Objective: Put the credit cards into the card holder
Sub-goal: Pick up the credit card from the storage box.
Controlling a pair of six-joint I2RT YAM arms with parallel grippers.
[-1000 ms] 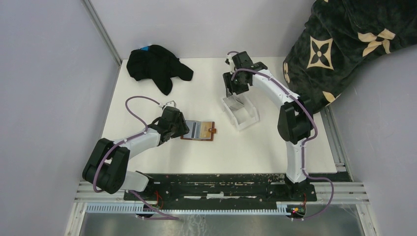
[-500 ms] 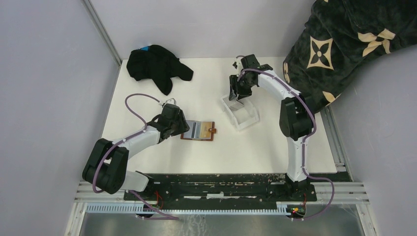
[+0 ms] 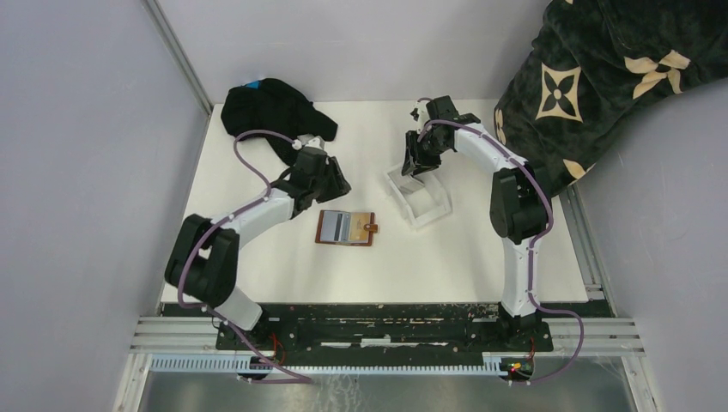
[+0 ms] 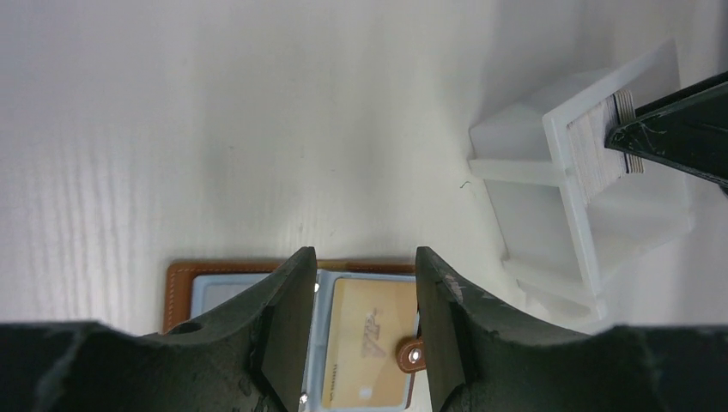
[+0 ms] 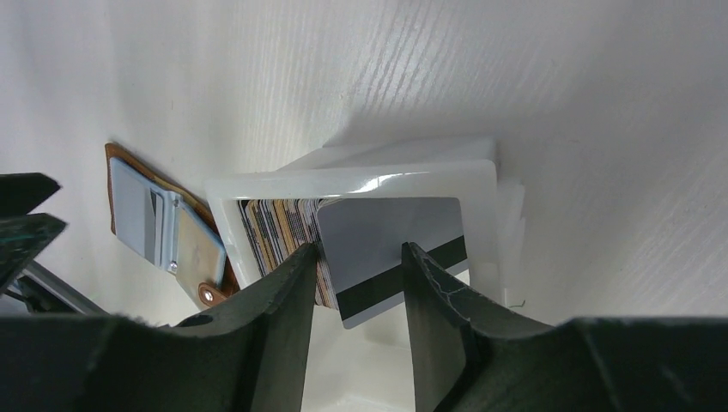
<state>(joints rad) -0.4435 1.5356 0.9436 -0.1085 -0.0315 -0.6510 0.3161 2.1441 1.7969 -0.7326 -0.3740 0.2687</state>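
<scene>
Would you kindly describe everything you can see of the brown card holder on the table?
The card holder is a small brown leather bifold with lighter stitching along its edge. It lies opened flat, inner side up, on the white table between the two arms. Its pockets look light blue, and a yellow-orange card sits in one. A brown snap tab with a metal stud overlaps its right side. Only the table touches it; the open left end effector is apart, on its far side.

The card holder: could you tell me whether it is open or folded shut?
Open. The card holder lies spread flat on the table, inner slots facing up, a yellow card showing in one.
</scene>
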